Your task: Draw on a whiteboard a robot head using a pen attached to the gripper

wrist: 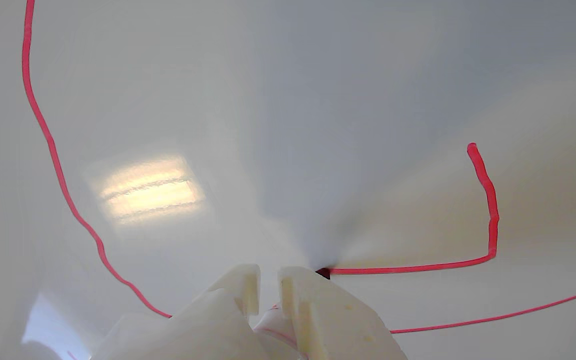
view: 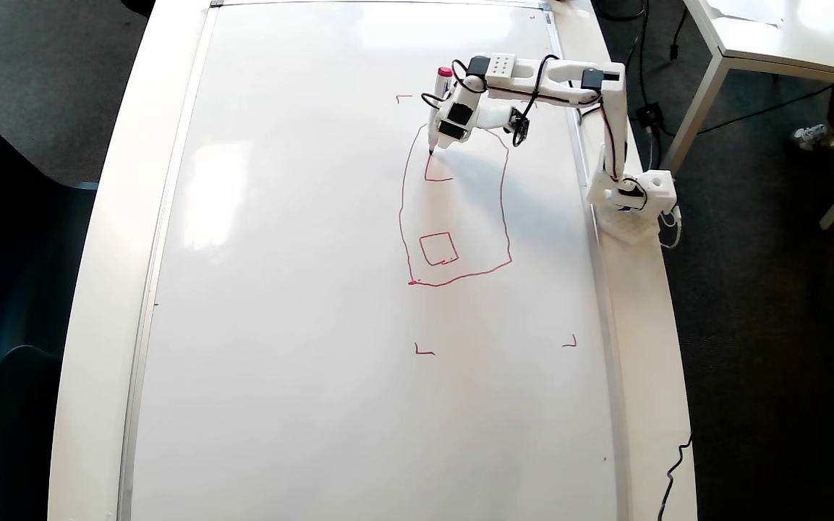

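End effector (wrist: 268, 285) holding pen (view: 437, 116), tip on whiteboard (view: 301, 289), inside robot head (view: 503, 210)

The white claw (wrist: 268, 285) rises from the bottom edge, its two prongs standing close together with a narrow gap between; just beside the right prong a dark pen tip (wrist: 323, 273) seems to touch the glossy whiteboard (wrist: 317, 100); the red lines of the robot head (wrist: 490, 235) run right from the tip, then bend upward; a long red curve sweeps down the left.
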Robot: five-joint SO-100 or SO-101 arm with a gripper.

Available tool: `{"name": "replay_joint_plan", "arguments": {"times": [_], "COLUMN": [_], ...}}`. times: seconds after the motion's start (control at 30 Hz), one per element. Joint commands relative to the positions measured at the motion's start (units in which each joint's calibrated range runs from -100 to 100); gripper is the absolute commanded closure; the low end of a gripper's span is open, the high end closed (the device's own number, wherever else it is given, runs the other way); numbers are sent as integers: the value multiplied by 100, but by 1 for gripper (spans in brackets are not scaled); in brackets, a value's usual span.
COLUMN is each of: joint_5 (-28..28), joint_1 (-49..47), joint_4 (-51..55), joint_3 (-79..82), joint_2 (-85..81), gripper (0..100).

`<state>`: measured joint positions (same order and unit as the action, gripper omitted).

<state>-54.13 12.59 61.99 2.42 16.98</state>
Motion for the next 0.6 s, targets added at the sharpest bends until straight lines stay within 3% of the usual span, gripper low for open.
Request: {"name": "replay_joint_plan", "arguments": {"times": [0.0, 0.57], "joint_5": [-29, -88], "joint_1": [70, 4], "joint_4": [73, 239], "joint_3": [-20, 1732], "joint_2": [-84, -1359], "gripper": [99, 99]}}
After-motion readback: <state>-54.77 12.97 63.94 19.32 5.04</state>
